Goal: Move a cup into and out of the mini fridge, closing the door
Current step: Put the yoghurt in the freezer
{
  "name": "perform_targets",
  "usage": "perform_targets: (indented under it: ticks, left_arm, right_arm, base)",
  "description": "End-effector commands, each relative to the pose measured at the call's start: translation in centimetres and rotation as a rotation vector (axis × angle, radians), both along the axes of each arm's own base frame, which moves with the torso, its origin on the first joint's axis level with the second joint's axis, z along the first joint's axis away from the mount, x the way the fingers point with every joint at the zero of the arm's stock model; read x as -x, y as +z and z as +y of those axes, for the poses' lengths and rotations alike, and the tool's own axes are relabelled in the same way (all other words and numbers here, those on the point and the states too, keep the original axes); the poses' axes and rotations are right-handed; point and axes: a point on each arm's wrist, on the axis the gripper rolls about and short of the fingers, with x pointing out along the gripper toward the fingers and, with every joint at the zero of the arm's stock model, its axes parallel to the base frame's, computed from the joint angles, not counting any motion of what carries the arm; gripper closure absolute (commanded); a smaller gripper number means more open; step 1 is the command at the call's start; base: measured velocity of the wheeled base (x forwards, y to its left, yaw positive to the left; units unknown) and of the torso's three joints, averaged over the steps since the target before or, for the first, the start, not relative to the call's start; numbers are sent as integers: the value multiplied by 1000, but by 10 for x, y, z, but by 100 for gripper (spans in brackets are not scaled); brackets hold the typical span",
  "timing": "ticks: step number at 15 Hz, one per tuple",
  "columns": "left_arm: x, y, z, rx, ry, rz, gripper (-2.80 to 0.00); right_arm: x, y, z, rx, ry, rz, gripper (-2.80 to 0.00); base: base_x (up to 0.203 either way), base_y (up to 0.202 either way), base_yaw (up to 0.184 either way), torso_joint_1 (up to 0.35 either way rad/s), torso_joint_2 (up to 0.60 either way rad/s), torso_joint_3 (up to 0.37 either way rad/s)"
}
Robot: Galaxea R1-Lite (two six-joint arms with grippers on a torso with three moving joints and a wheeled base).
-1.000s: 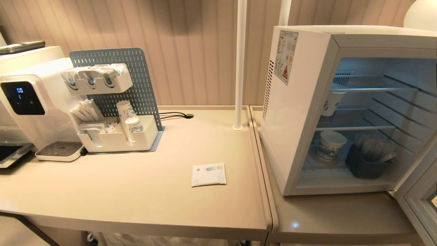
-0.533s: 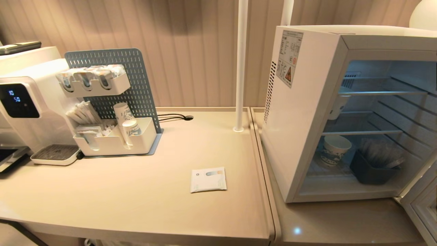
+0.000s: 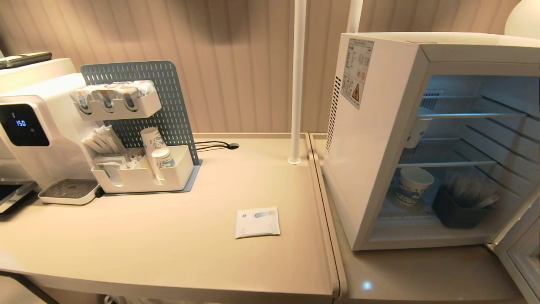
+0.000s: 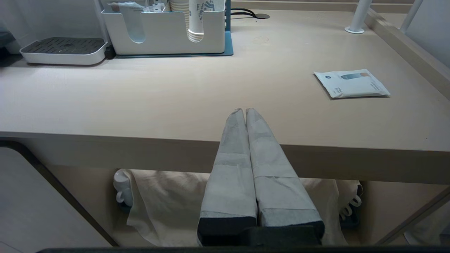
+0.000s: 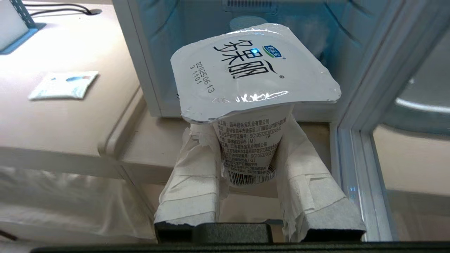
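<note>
The white mini fridge (image 3: 371, 139) stands open on the right-hand table, and its door (image 3: 521, 257) is swung out at the far right edge. My right gripper (image 5: 246, 140) is shut on a sealed white yogurt cup (image 5: 251, 151) with a foil lid. It holds the cup upright in front of the open fridge (image 5: 140, 63), beside the door frame (image 5: 369, 105). My left gripper (image 4: 245, 111) is shut and empty, low before the left table's front edge. Neither arm shows in the head view.
Inside the fridge are a patterned paper cup (image 3: 415, 185), another cup (image 3: 415, 131) on the shelf above and a dark bin (image 3: 457, 211). A sachet (image 3: 257, 222), a pegboard organiser (image 3: 139, 169), a water dispenser (image 3: 29, 131) and a white pole (image 3: 296, 84) occupy the left table.
The whole head view has shifted a little, so the camera moved. Nothing on the tables or in the fridge has changed place.
</note>
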Motion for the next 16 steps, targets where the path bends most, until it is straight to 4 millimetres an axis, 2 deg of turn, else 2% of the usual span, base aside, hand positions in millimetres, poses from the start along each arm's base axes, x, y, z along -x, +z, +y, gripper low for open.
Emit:
perform_targets:
  ticks: [1, 4, 7, 9, 11, 13, 16]
  left_arm:
    - [0, 0, 0, 1, 0, 2, 0]
    - [0, 0, 0, 1, 0, 1, 0]
    - [0, 0, 0, 1, 0, 3, 0]
    - [0, 0, 0, 2, 0, 2, 0]
    - [0, 0, 0, 2, 1, 2, 0]
    - [0, 0, 0, 2, 0, 3, 0]
    - [0, 0, 0, 2, 1, 3, 0]
  right_arm:
    - [-49, 20, 0, -7, 2, 158, 0]
    - [-123, 30, -1, -18, -14, 171, 0]
    - [-188, 24, -2, -29, -68, 151, 0]
    - [-225, 17, -3, -33, -113, 121, 0]
    - [-256, 14, -5, -33, -179, 75, 0]
    - [-279, 14, -7, -36, -228, 24, 0]
    - [-299, 9, -16, -36, -287, 21, 0]
  base:
    - [0, 0, 0, 0, 0, 0]
    - [0, 0, 0, 0, 0, 0]
    - [0, 0, 0, 0, 0, 0]
    - [0, 0, 0, 0, 0, 0]
    - [0, 0, 0, 0, 0, 0]
    - [0, 0, 0, 0, 0, 0]
    - [0, 0, 0, 0, 0, 0]
